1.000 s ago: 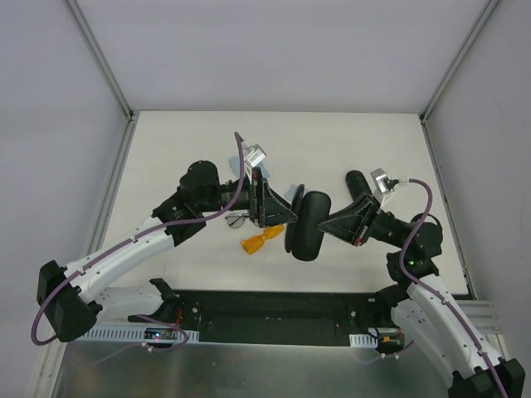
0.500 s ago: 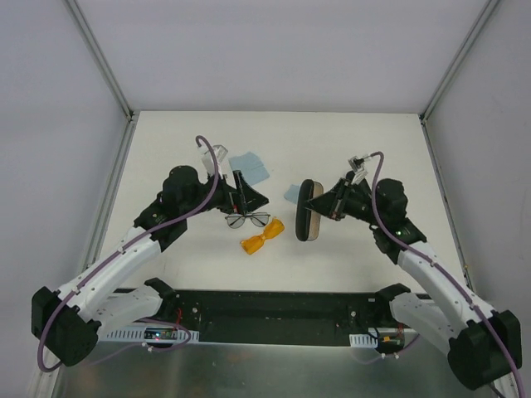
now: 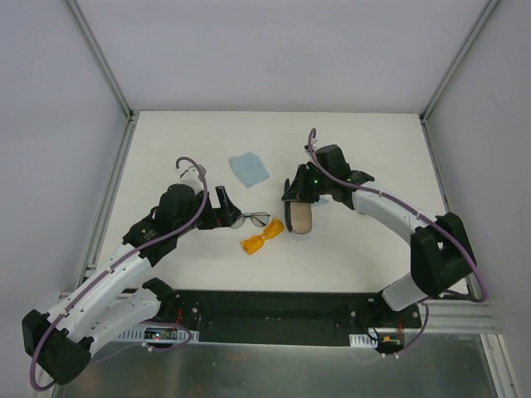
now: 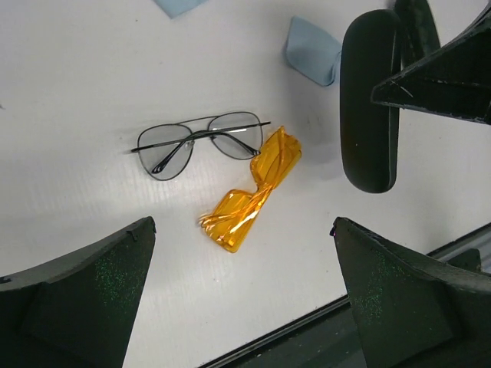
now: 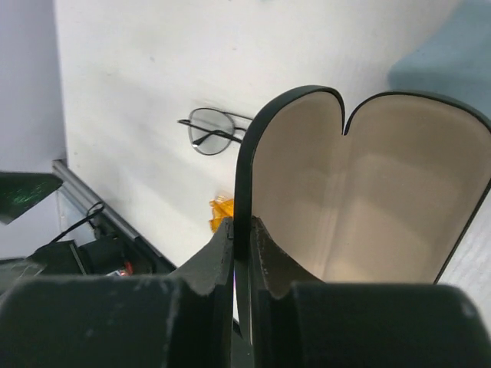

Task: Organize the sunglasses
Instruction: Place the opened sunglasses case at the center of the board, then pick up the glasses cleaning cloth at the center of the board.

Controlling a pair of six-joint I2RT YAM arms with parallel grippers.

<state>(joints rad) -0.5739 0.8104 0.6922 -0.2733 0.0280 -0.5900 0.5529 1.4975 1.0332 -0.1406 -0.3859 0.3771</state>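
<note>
The wire-framed sunglasses [image 3: 249, 220] [image 4: 201, 142] lie on the white table, lenses pale grey. Just in front of them lies an orange plastic wrapper [image 3: 261, 240] [image 4: 253, 192], twisted in the middle. To the left of both hovers my left gripper [image 3: 224, 207] [image 4: 245, 307], open and empty. My right gripper [image 3: 300, 197] [image 5: 243, 230] is shut on the rim of a black oval case [image 3: 300, 217] [image 5: 360, 192], which stands open with its beige lining showing. The case [image 4: 370, 100] is right of the sunglasses. From the right wrist view the wire pair [image 5: 212, 130] and a bit of the orange wrapper [image 5: 222, 211] show beyond the case.
A light-blue cloth [image 3: 249, 167] lies behind the sunglasses. A second blue cloth [image 4: 313, 50] [image 5: 453, 46] lies next to the case. The black base rail [image 3: 274, 311] runs along the table's near edge.
My left gripper has let go of the case, opened wide and drawn back to the left. My right arm has swung the case over beside the sunglasses, its open lining now facing up.
</note>
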